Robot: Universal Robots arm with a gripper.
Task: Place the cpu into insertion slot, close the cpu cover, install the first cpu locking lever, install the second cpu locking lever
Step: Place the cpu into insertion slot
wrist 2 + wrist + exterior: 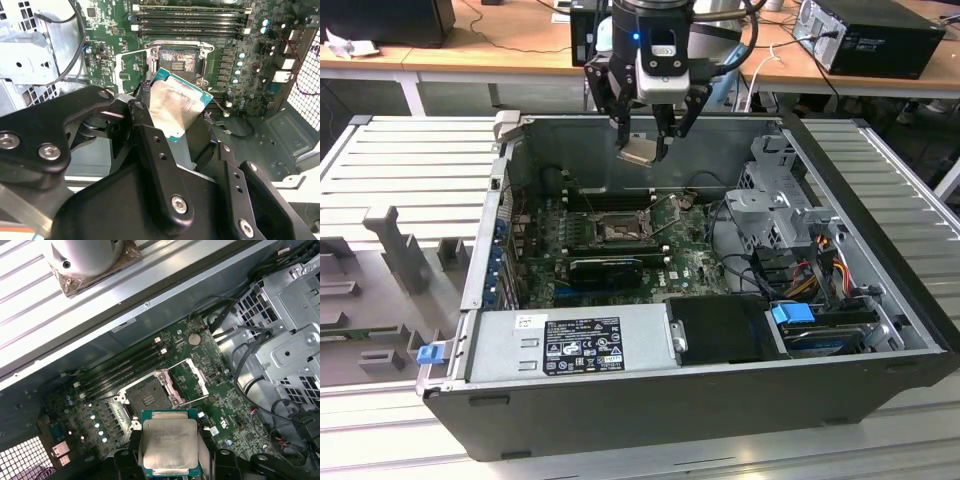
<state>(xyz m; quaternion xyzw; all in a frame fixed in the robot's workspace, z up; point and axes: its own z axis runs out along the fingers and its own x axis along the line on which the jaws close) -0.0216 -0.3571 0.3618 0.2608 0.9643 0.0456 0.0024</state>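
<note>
My gripper (642, 148) hangs above the open computer case, shut on the cpu (639, 153), which is tilted between the fingers. In both wrist views the cpu (170, 440) (175, 107) shows its pale metal top and green edge, gripped at two opposite sides. The insertion slot (617, 232) (145, 400) (179, 61) lies bare on the green board below, a little nearer the camera than the chip in the exterior view. The cpu cover (187, 380) (131, 70) is swung open beside the slot. A thin lever (672, 200) stands raised by the socket.
A long black card (605, 268) lies just in front of the socket. Memory sticks (190, 20) run along its far side. A grey power supply (570, 345) fills the case's near side, and a drive cage (775, 205) with cables (820, 265) stands at the exterior view's right.
</note>
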